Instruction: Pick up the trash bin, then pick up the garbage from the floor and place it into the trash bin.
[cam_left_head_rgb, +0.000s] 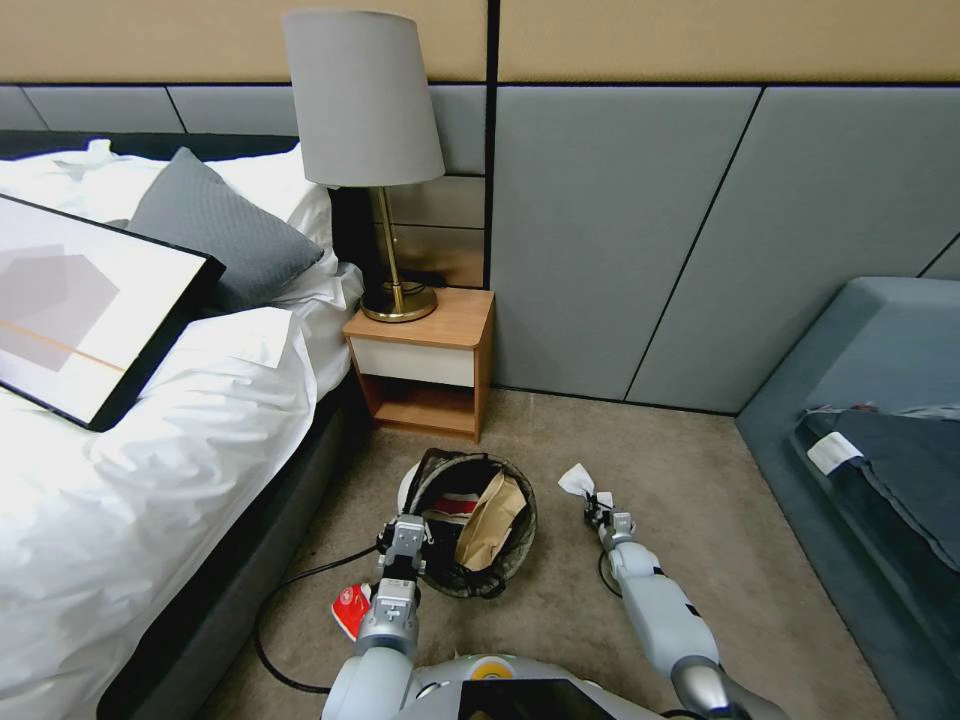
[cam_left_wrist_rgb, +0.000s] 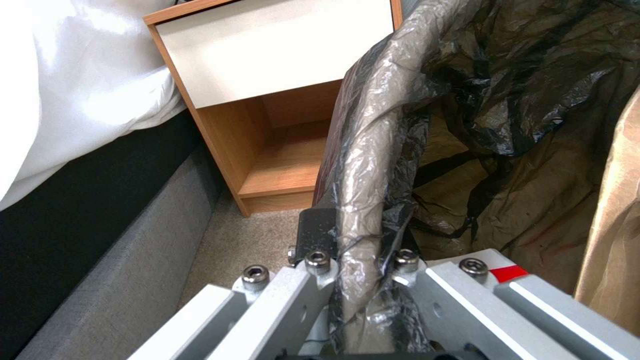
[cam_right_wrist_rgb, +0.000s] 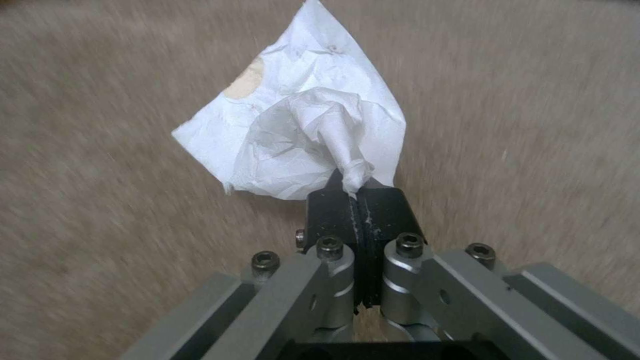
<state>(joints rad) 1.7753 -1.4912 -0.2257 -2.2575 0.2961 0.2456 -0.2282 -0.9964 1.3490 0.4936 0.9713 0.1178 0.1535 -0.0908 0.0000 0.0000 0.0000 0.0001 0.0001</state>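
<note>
No readable txt anywhere I can see. My red packet (cam_left_head_rgb: 350, 606) on the carpet has white marks, too small to read; sofa's white tag (cam_left_head_rgb: 833, 452) looks blank.

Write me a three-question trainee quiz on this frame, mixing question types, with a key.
1. True or false: the left end effector is shut on the rim of the bin.
2. What is the right end effector pinching? A) a red packet B) a white paper scrap C) a bottle
3. Fill in: inside the bin, a brown ___ leans against the black liner.

Key:
1. True; its fingers clamp the bagged rim.
2. B; the paper scrap is held by one twisted corner, over the carpet right of the bin.
3. Paper bag. A red packet lies on the floor by the left arm.
</note>
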